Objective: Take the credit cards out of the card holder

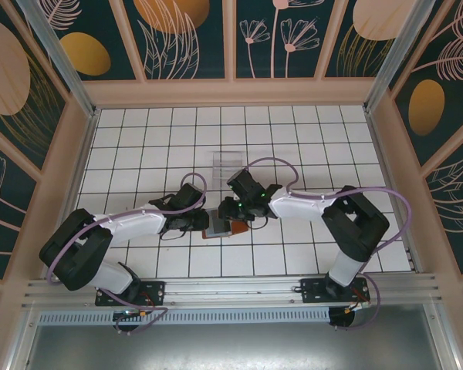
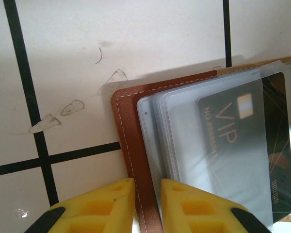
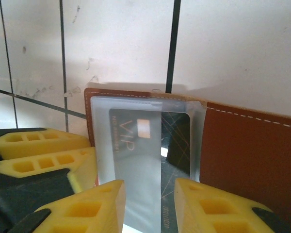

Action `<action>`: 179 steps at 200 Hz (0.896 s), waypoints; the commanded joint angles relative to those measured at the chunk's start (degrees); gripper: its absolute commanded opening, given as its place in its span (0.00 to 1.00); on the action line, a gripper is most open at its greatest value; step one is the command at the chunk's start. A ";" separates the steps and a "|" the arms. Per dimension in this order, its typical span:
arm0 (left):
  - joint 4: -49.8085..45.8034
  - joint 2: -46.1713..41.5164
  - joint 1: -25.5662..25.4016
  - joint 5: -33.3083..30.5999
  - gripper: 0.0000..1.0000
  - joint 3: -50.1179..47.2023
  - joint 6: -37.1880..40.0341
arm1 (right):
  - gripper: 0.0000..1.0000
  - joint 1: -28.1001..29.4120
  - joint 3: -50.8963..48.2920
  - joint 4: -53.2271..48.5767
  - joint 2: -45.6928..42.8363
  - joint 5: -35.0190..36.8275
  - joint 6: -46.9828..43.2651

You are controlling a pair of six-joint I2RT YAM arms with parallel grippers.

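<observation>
From overhead I see both arms meeting just below the middle of the white tiled counter [image 1: 293, 139]. The card holder [image 1: 218, 230] lies open and flat there, at 6 o'clock from a clear plastic tray [image 1: 228, 163]. The left gripper [image 1: 204, 223] reaches it from 9 o'clock, the right gripper [image 1: 226, 215] from 3 o'clock. At that distance the fingers and cards are too small to make out.

The left wrist camera brings them close. Its yellow fingers [image 2: 111, 206], at 6 o'clock in the frame, are slightly apart, with the holder's reddish-brown stitched edge between them. Frosted clear sleeves [image 2: 157, 126] are stacked on the leather, and the top one holds a dark credit card [image 2: 242, 145] marked VIP in gold, with a chip.

The right wrist camera shows that same sleeved card upright, with plain brown leather running off toward 3 o'clock. The right gripper's fingers are partly spread at 6 o'clock, with the sleeve's end between them. I cannot tell whether they touch it. The left gripper's fingers sit at 8 o'clock, against the holder's edge.
</observation>
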 commanded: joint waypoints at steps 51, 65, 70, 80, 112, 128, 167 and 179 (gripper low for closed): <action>-4.07 -1.35 0.13 -0.29 0.26 3.13 0.20 | 0.33 -2.31 -3.32 3.49 -0.42 -2.76 -0.20; -4.15 -1.80 0.19 0.03 0.27 3.70 -0.17 | 0.33 -2.46 -4.03 3.92 -0.25 -3.09 -0.27; -4.15 -2.00 0.07 0.17 0.28 3.82 -0.28 | 0.33 -2.57 -4.25 4.09 -0.22 -3.24 -0.20; -4.03 -2.14 0.12 0.41 0.29 4.11 -0.46 | 0.33 -2.63 -4.69 4.35 -0.26 -3.52 -0.10; -3.50 -1.52 0.07 1.07 0.35 4.64 -1.05 | 0.33 -2.64 -5.75 5.80 -0.28 -4.42 0.48; -3.20 -1.46 0.07 1.07 0.37 4.62 -1.37 | 0.33 -2.69 -6.12 6.25 -0.27 -4.69 0.77; -4.04 -3.18 0.07 -0.87 0.39 4.97 -1.82 | 0.33 -2.65 -6.38 6.39 -0.39 -4.53 1.14; -4.24 -3.49 0.05 -0.97 0.41 4.97 -1.83 | 0.33 -2.66 -6.46 6.23 -0.48 -4.44 1.24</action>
